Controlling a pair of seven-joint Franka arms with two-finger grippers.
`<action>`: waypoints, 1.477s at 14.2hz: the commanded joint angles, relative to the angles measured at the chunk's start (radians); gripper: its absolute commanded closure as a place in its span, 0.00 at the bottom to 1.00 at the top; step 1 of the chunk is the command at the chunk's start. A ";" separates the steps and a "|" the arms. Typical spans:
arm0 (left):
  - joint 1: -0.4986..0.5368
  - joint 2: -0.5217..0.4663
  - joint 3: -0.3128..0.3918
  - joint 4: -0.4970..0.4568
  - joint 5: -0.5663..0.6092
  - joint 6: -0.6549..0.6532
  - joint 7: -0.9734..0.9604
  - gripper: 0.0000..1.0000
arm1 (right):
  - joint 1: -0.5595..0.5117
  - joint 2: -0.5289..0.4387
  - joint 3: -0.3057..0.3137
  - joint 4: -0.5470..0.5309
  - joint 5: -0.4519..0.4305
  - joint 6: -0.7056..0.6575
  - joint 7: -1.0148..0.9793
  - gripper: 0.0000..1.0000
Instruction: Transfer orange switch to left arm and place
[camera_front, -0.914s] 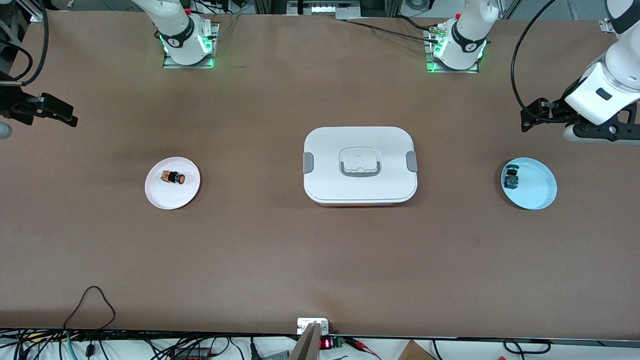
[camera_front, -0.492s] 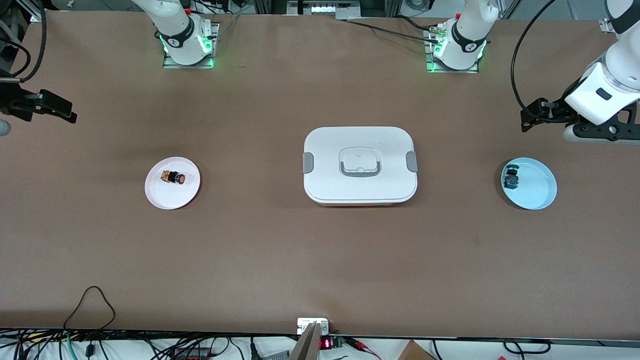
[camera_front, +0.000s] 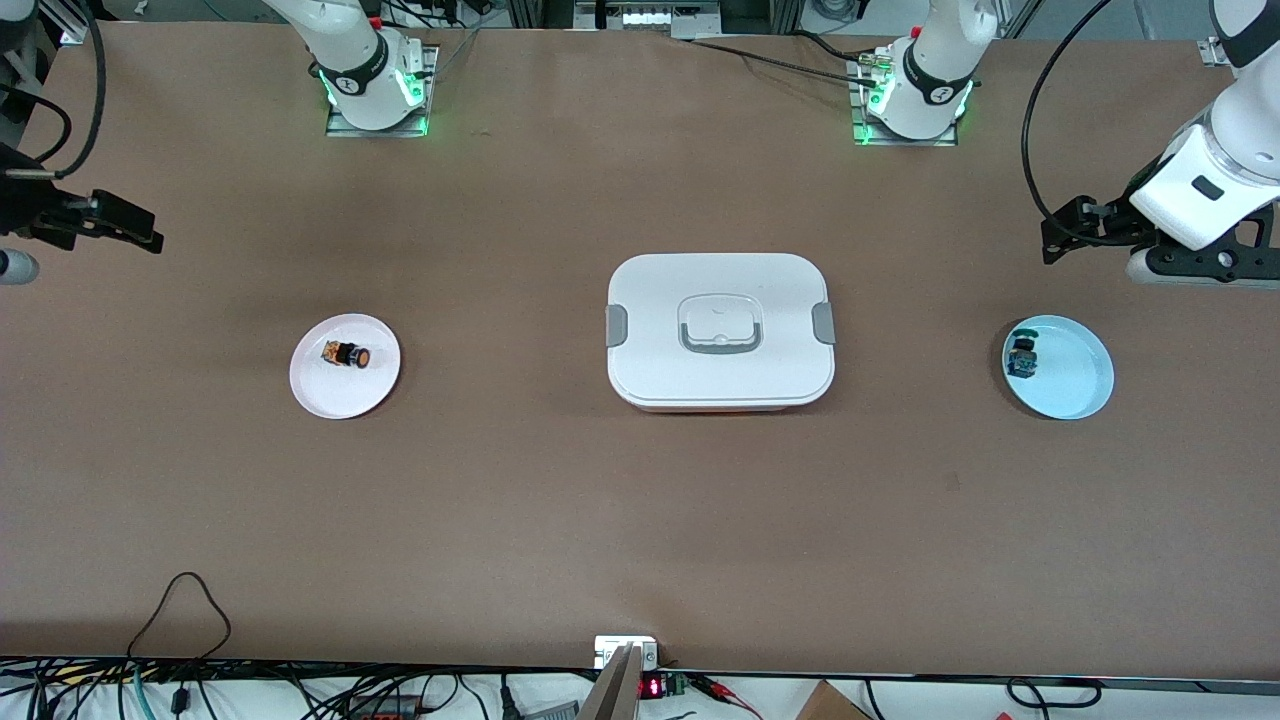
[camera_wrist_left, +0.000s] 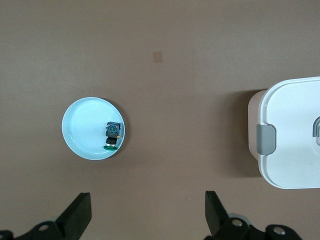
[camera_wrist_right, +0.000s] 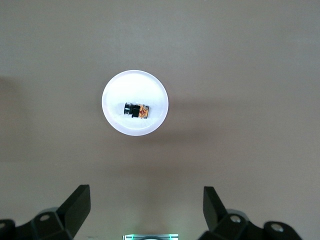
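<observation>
Orange switch (camera_front: 348, 354) on white plate (camera_front: 345, 395), box (camera_front: 720, 330) mid-table; right gripper (camera_wrist_right: 145, 210) and left gripper (camera_wrist_left: 147, 215) both aloft, spread, empty.

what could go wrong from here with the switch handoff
1. The orange switch is tiny and lies on its side on the white plate; the open right gripper, high over that end of the table, could pinch it off-center or nudge the plate.
2. The box sits between the plates, so a low carry toward the open left gripper could clip it.
</observation>
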 joint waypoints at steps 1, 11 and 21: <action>-0.004 0.002 0.003 0.022 -0.003 -0.022 0.020 0.00 | 0.002 0.009 0.003 0.010 0.008 -0.004 -0.014 0.00; -0.004 0.002 0.003 0.022 -0.002 -0.022 0.020 0.00 | 0.031 0.114 0.003 0.000 0.008 0.071 -0.003 0.00; -0.004 0.003 0.003 0.022 -0.002 -0.020 0.020 0.00 | 0.054 0.115 0.005 -0.265 0.012 0.358 0.000 0.00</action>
